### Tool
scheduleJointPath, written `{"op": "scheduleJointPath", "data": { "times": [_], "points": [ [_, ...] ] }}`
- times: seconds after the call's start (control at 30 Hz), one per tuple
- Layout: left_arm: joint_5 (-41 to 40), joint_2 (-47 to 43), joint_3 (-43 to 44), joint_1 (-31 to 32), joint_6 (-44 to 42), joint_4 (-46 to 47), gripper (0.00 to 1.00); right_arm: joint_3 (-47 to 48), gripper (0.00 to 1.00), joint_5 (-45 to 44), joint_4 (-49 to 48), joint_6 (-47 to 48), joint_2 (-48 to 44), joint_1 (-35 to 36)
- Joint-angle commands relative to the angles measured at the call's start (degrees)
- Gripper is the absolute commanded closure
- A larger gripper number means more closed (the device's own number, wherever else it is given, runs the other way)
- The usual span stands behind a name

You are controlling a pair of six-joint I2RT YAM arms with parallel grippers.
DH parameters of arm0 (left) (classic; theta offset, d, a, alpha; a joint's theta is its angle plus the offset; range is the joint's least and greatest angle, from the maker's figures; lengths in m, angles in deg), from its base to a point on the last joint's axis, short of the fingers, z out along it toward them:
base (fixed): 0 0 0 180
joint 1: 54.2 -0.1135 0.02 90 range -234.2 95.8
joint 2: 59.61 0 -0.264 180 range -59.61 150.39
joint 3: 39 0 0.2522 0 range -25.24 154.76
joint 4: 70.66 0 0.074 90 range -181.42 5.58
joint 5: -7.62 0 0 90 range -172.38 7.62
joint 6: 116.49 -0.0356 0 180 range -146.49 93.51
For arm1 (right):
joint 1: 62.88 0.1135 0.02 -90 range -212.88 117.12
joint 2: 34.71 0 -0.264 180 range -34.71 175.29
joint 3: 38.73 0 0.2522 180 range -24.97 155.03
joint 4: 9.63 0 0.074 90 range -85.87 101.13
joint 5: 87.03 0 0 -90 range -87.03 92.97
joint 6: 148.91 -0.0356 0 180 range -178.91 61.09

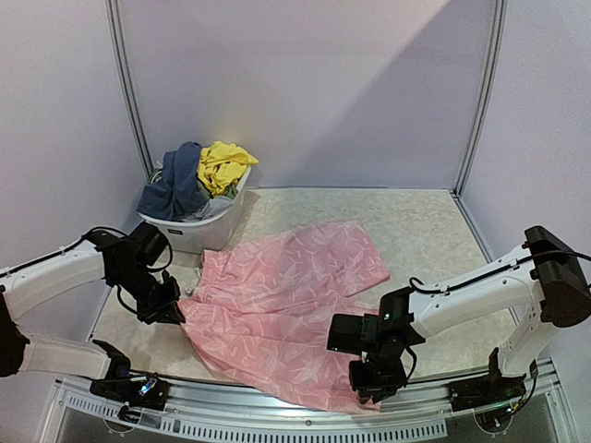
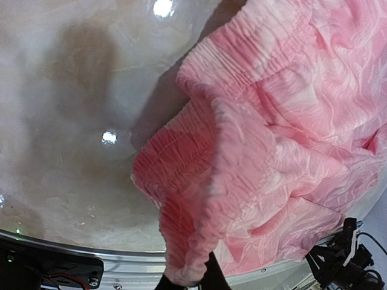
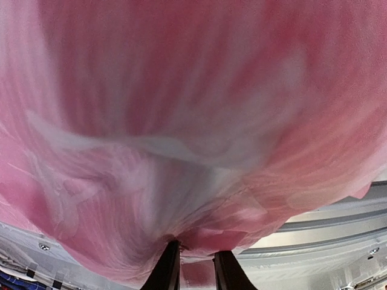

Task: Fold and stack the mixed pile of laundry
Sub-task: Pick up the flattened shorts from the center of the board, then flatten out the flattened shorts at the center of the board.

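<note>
A pink patterned garment (image 1: 286, 295) lies spread on the bench (image 1: 425, 231), its near hem reaching the front edge. The left gripper (image 1: 169, 309) is clamped tight on the waistband corner. The right gripper (image 1: 374, 377) has hem cloth between narrowly parted fingers; whether it truly grips, I cannot tell. A thin pinch there could slip and spoil the fold. Other laundry (image 1: 203, 171) sits in the tub (image 1: 217, 231).

I see the pale pink leaf-patterned cloth garment (image 1: 286, 305) spread out, rumpled, front and centre; a navy cloth piece (image 1: 180, 180) and a crumpled yellow piece (image 1: 222, 166) sit heaped far left.
</note>
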Motion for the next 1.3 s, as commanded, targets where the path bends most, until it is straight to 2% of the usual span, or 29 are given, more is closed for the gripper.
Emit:
{"op": "scheduleJointPath", "data": {
  "times": [0.0, 0.23, 0.37, 0.57, 1.07, 1.17, 1.27],
  "points": [
    [0.2, 0.4, 1.1, -0.5, -0.5, 0.3, 1.0, 0.6, 0.83, 0.1, 0.1, 1.0, 1.3, 0.7],
    [0.1, 0.2, 0.5, -0.5, -0.3, 0.4, 1.0, 0.8, 1.0, -0.6, 1.5, 1.0, 0.6, 0.8],
    [0.0, -0.2, 0.6, -0.4, -0.1, -0.1, 1.0, 2.1, 1.0, -2.6, 5.1, 1.0, -0.3, 0.8],
    [-0.8, -3.8, 2.9, -0.4, -0.1, -4.3, 1.0, 10.1, 1.0, -7.5, 17.1, 2.2, -3.1, 0.8],
    [-0.5, -17.6, 4.4, -0.6, 4.9, -16.0, 1.0, 16.9, 1.0, -14.4, 35.3, -2.1, -16.8, 0.2],
    [0.2, -18.7, 5.9, -0.5, 6.8, -16.5, 1.0, 18.7, 1.0, -16.0, 37.2, -3.0, -20.3, -1.2],
    [0.8, -17.4, 8.1, -0.5, 8.6, -14.6, 1.0, 20.8, 1.0, -19.9, 37.9, -1.9, -23.2, -5.7]
  ]
}}
